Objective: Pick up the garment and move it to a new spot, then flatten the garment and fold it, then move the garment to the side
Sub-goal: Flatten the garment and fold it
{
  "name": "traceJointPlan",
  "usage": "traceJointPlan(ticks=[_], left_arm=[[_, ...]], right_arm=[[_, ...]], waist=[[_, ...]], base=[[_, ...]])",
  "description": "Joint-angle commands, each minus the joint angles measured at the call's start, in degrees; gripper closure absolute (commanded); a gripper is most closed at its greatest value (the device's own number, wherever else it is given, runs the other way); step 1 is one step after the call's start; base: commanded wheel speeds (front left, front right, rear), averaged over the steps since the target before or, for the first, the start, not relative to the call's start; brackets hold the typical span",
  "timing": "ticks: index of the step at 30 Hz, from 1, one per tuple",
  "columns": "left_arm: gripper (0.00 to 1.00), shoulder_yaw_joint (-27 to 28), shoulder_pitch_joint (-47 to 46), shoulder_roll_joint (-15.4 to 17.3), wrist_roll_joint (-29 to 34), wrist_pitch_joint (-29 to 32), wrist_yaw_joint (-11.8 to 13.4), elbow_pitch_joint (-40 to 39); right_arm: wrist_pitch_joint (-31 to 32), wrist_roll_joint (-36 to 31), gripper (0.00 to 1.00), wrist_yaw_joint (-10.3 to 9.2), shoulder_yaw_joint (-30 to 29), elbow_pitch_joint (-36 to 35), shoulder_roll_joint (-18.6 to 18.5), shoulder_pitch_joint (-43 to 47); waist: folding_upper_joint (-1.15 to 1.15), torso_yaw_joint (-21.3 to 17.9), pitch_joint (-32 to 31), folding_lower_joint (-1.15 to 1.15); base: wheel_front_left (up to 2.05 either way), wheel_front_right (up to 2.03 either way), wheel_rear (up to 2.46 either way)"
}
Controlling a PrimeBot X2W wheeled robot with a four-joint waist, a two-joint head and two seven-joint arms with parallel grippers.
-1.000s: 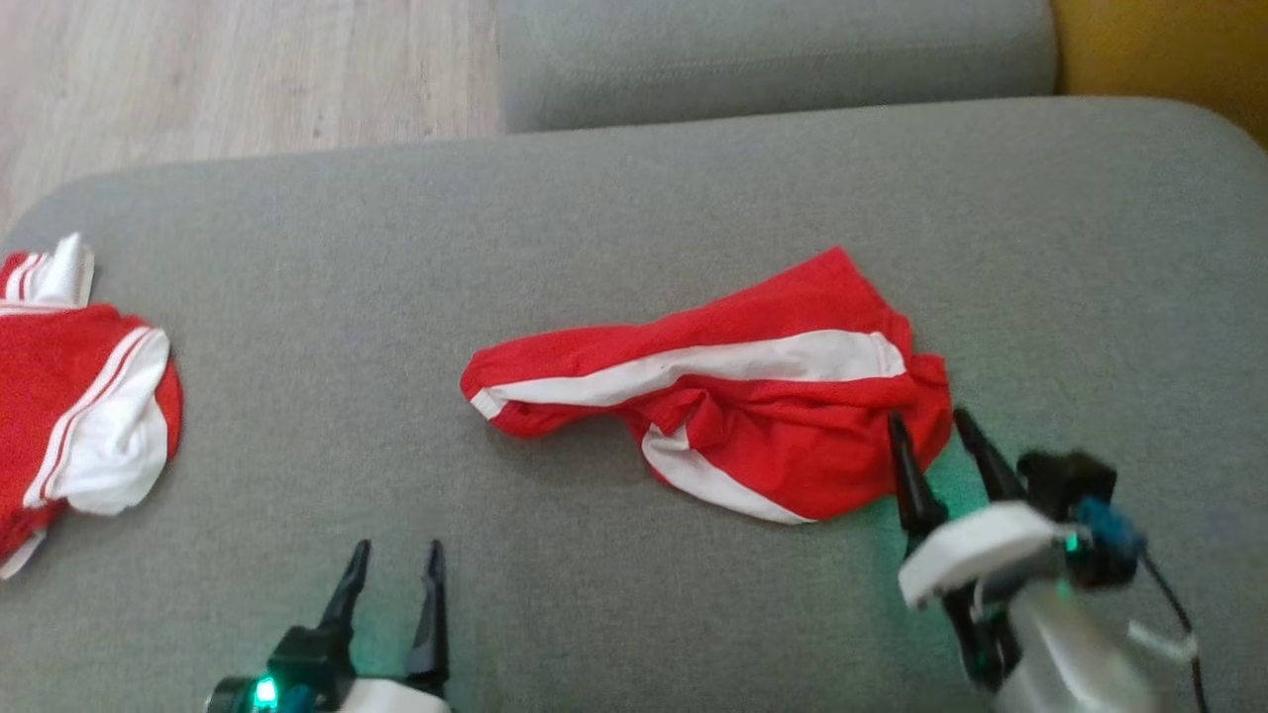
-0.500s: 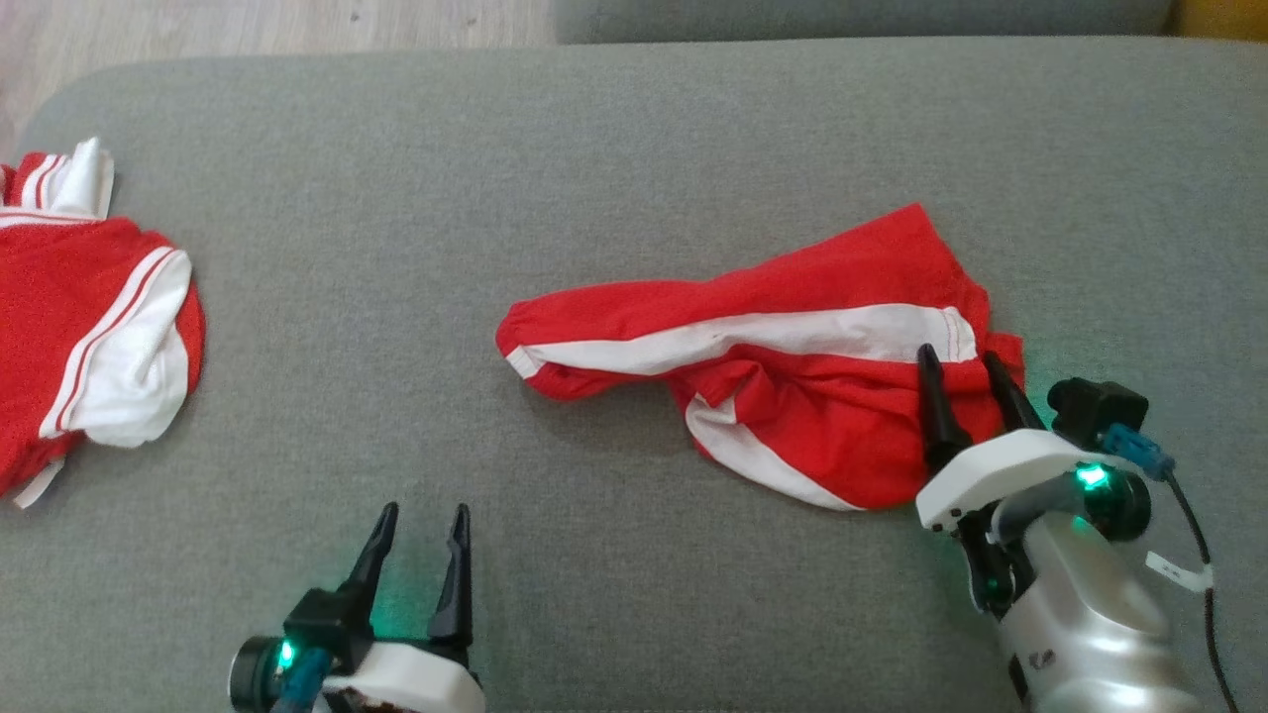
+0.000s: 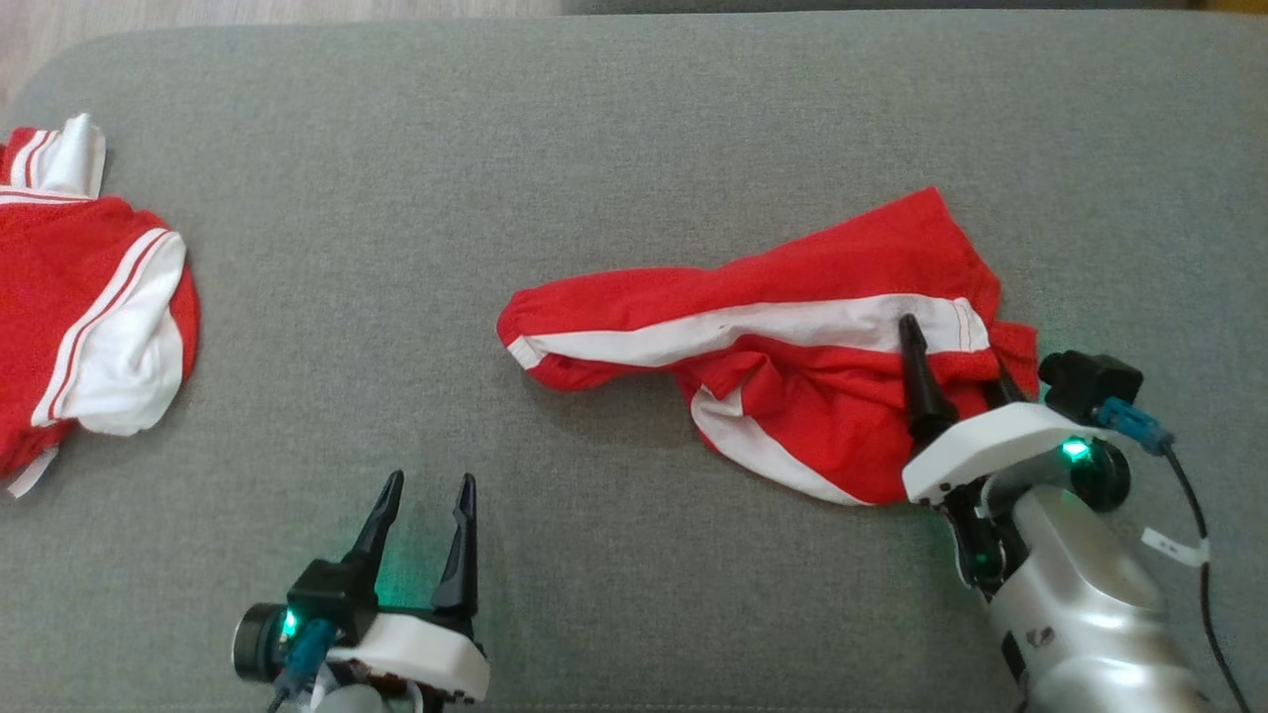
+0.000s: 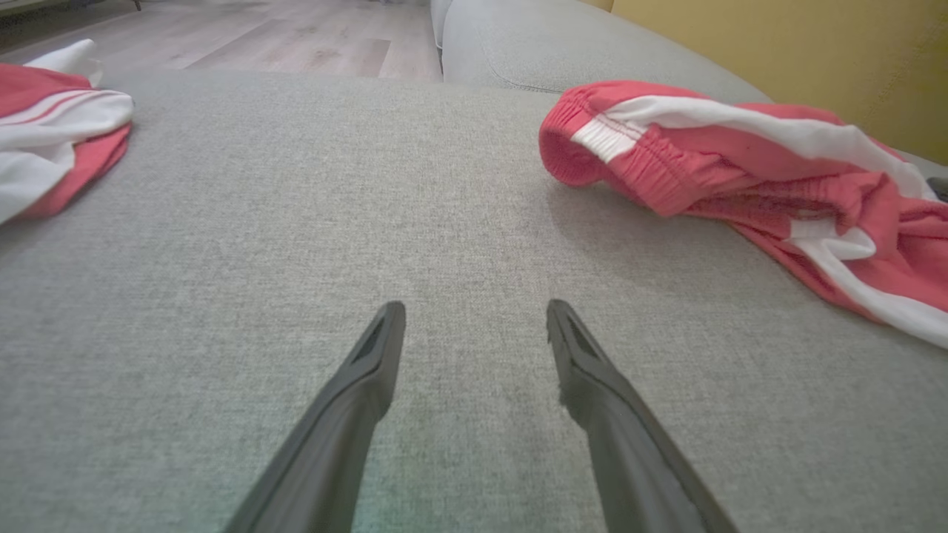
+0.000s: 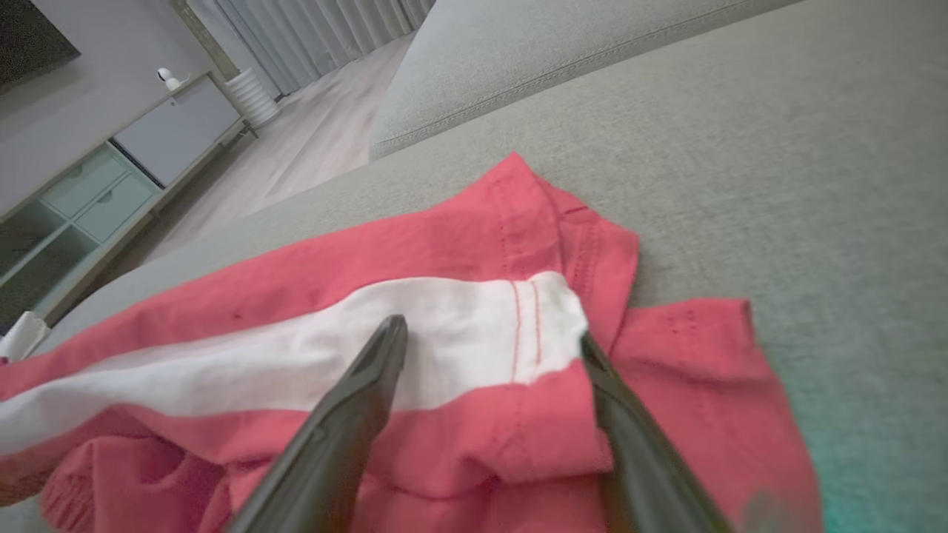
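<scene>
Right end effector (image 3: 951,347) has slid further onto the red shorts (image 3: 792,297); before, its tips were just at the edge. Its two fingers are wide apart, one lying on the white stripe and the other partly under a red fold, and they are not squeezing the cloth. Left end effector (image 3: 430,477) sits at 7 o'clock, fingers apart too, over bare sofa.

Everything lies on a big grey sofa cushion (image 3: 495,149). The shorts are bunched up at about 3 o'clock on it. Another red and white garment (image 3: 79,307) lies at 9 o'clock, well apart from the shorts.

Past the cushion there is a wooden floor (image 4: 296,37), a yellow sofa cushion, a second grey cushion (image 5: 533,66), a low cabinet (image 5: 148,141) with drawers and pale curtains (image 5: 318,22).

A small white tag (image 3: 1174,547) hangs on the black cable (image 3: 1205,584) at 4 o'clock. Any writing on it is too small to read.
</scene>
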Motion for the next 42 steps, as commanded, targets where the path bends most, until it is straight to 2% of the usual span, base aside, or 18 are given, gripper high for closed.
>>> traceJointPlan(ticks=[1, 8, 16, 22, 23, 24, 25, 27, 32, 37, 42], left_arm=[[0.0, 1.3, -2.1, 0.1, -0.3, -0.3, -0.1, -1.4], [0.0, 1.2, -2.4, 0.1, -0.4, -0.3, -0.1, -1.4], [0.0, 1.5, -1.9, 0.1, -0.7, -0.3, -0.2, -1.2], [0.0, 1.0, -2.2, 0.1, -0.9, -0.3, -0.3, -0.8], [0.0, 0.9, -2.3, 0.1, -0.9, -0.3, -0.3, -0.8], [0.0, 0.9, -2.4, 0.1, -0.9, -0.3, -0.3, -0.7], [0.0, 0.8, -2.5, 0.1, -0.9, -0.3, -0.4, -0.7], [0.0, 0.8, -2.6, 0.1, -1.2, -0.3, -0.4, -0.9], [0.0, 0.8, -3.2, 0.0, -3.6, -0.3, -1.3, -2.8], [0.0, -1.4, -5.7, 0.0, -13.3, -0.3, -3.6, -5.1], [0.0, -10.6, -10.8, 0.0, -25.4, -0.3, -3.9, -3.2]], right_arm=[[-0.4, 1.1, 0.0, -0.04, 2.0, -2.1, -0.1, -1.7], [-0.4, 6.8, 0.0, -0.04, 6.3, -3.9, -2.0, -2.0], [-0.4, 7.3, 0.0, -0.04, 5.8, -6.6, -3.5, -0.9], [-0.4, 8.3, 0.02, -0.04, 7.6, -5.3, -3.4, -1.3], [-0.4, 8.7, 0.16, -0.04, 7.8, -5.1, -3.3, -1.5], [-0.4, 9.1, 0.49, -0.04, 7.9, -4.9, -3.2, -1.7], [-0.4, 9.3, 0.6, -0.04, 8.1, -4.7, -3.2, -1.9], [-0.4, 9.5, 1.0, -0.04, 8.1, -4.5, -3.4, -2.3], [-0.4, 9.0, 1.0, -0.04, 5.6, -5.3, -4.1, -1.9], [-0.4, 7.7, 1.0, -0.04, 4.1, -7.6, -4.5, 0.3], [-0.4, 6.7, 1.0, -0.04, 3.8, -8.6, -4.5, 0.6]], waist=[[0.0, 0.1, 0.1, 0.0], [0.0, 0.8, 0.4, 0.0], [0.0, 0.5, 0.0, 0.0], [0.0, 0.4, 0.1, 0.0], [0.0, 0.5, 0.1, 0.0], [0.0, 0.5, 0.1, 0.0], [0.0, 0.6, 0.1, 0.0], [0.0, 0.8, 0.1, 0.0], [0.0, 0.7, -0.3, 0.0], [0.0, -0.6, -0.3, 0.0], [0.0, -2.0, 0.6, 0.0]], base=[[0.0, 0.0, 0.0], [0.0, 0.0, 0.0], [0.0, 0.0, 0.0], [0.0, 0.0, 0.0], [0.0, 0.0, 0.0], [0.0, 0.0, 0.0], [0.0, 0.0, 0.0], [0.0, 0.0, 0.0], [0.0, 0.0, 0.0], [0.0, 0.0, 0.0], [0.0, 0.0, 0.0]])
